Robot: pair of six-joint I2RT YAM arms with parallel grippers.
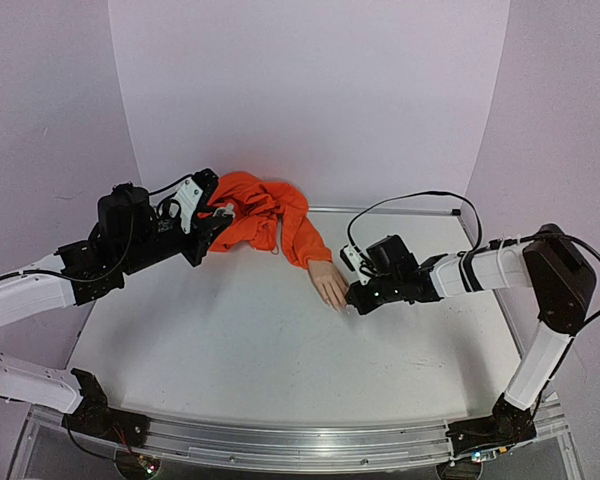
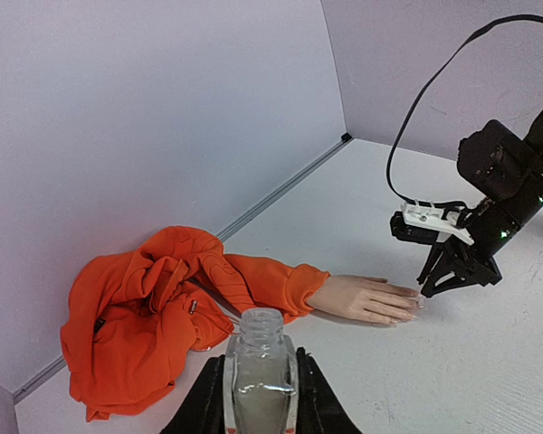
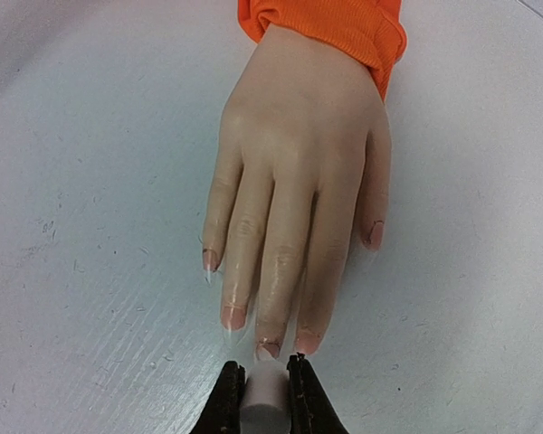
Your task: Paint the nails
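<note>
The flesh-coloured mannequin hand [image 1: 330,285] lies palm down on the white table, its orange sleeve [image 1: 270,220] bunched up behind it. Its nails show in the right wrist view: the middle finger's nail [image 3: 267,349], the ring finger's nail [image 3: 233,316] and the thumbnail [image 3: 376,235]. My right gripper [image 3: 265,363] is shut on a small white cap [image 3: 264,398], whose front end sits right at the middle nail's tip. Any brush under it is hidden. My left gripper [image 2: 261,360] is shut on an uncapped clear bottle [image 2: 259,325], held upright to the left of the sleeve.
The orange garment [image 2: 163,307] lies heaped against the back wall. A black cable [image 1: 410,200] loops above the right arm. The table's metal front rail [image 1: 300,445] runs along the near edge, between the two arm bases.
</note>
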